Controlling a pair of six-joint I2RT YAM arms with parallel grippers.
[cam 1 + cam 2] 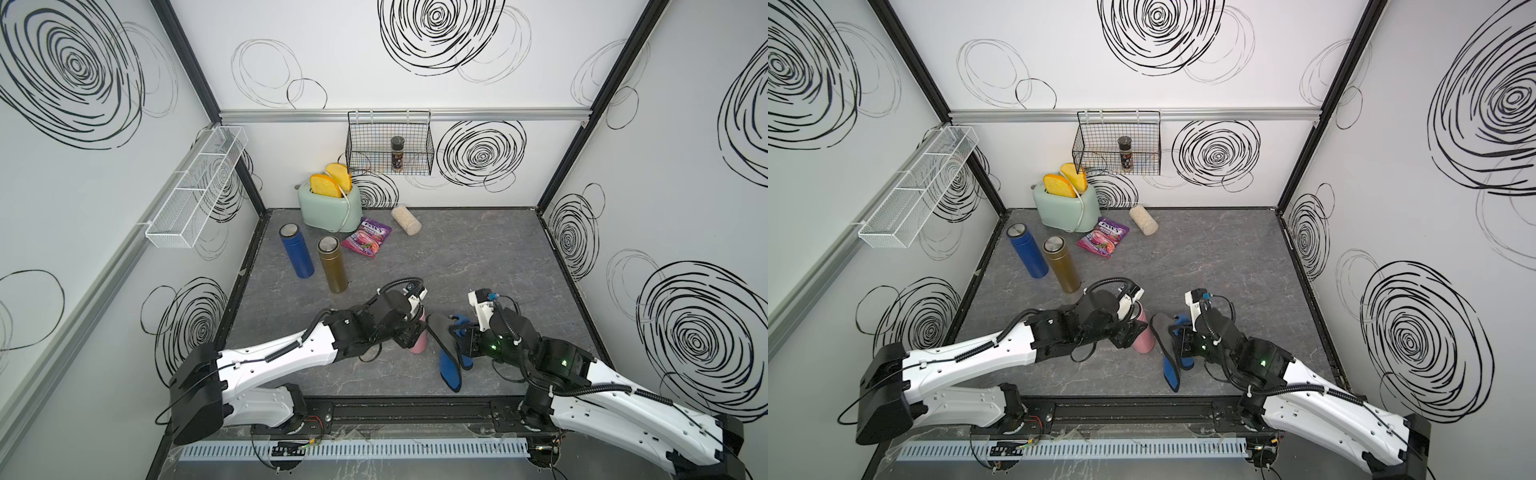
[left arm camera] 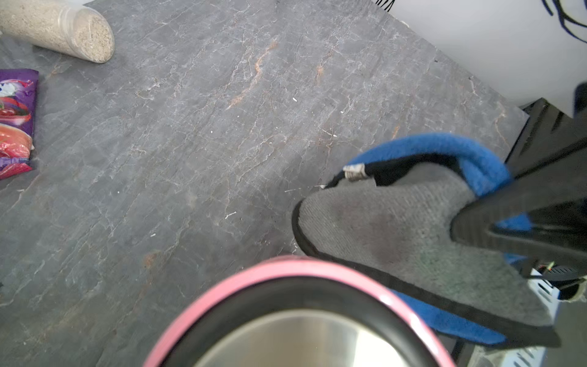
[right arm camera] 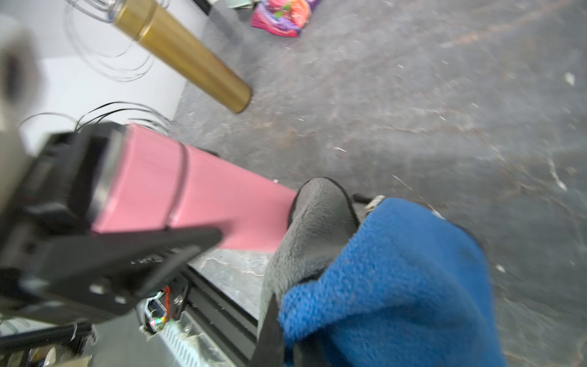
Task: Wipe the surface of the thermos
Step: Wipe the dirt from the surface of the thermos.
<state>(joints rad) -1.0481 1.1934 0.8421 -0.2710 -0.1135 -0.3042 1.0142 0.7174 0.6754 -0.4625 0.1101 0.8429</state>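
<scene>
The pink thermos [image 1: 419, 345] stands upright on the grey table [image 1: 478, 257], at about 6 o'clock from the table's middle in both top views and well apart from the blue thermos [image 1: 296, 251] and gold thermos [image 1: 332, 266] at 10 o'clock. The left gripper [image 1: 410, 331] is clamped on its upper body just under the lid, one finger along each side. The right gripper [image 1: 462, 337] is pinched tight on a grey-and-blue cloth [image 1: 451, 370], which hangs at 3 o'clock of the thermos. In the right wrist view the grey fold seems to touch the body low down. The wipe looks about to begin. To do it well, the left arm should likely hold the flask steady and plumb. The right arm would press the grey face flat against the pink wall and draw it up and down. It should stop short of the left fingers, so the cloth neither snags on them nor tips the flask.
</scene>
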